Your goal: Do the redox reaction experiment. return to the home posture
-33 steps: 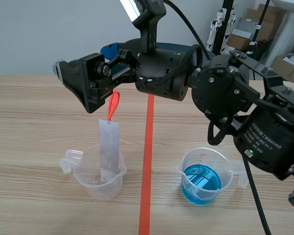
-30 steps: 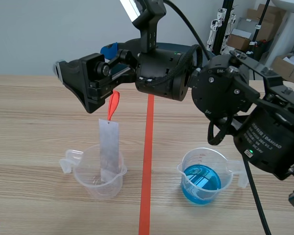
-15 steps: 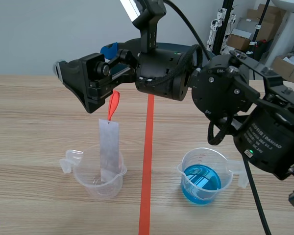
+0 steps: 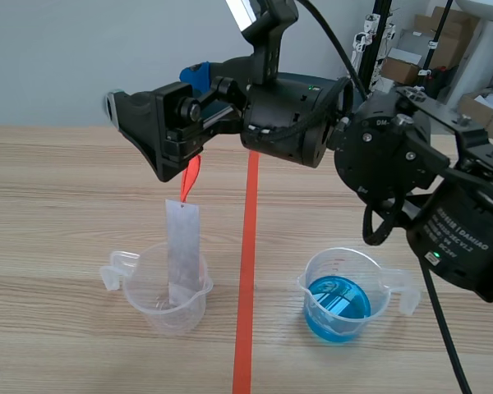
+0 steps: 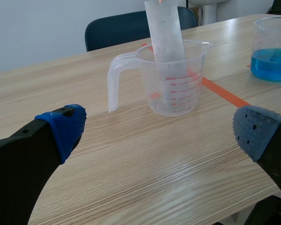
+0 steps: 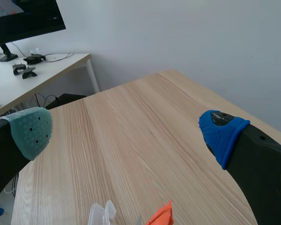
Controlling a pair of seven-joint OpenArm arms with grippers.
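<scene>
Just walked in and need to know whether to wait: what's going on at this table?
Neither arm holds anything. The right gripper hangs open above the grey strip, which stands leaning in the clear beaker with its orange tab on top. The left gripper sits open, low over the table, short of that beaker. The beaker of blue liquid stands apart, across the red tape line.

A strip point(image 4: 183, 246) stands in one beaker point(image 4: 146, 297), across the tape line point(image 4: 246, 271) from another beaker point(image 4: 314, 272).
</scene>
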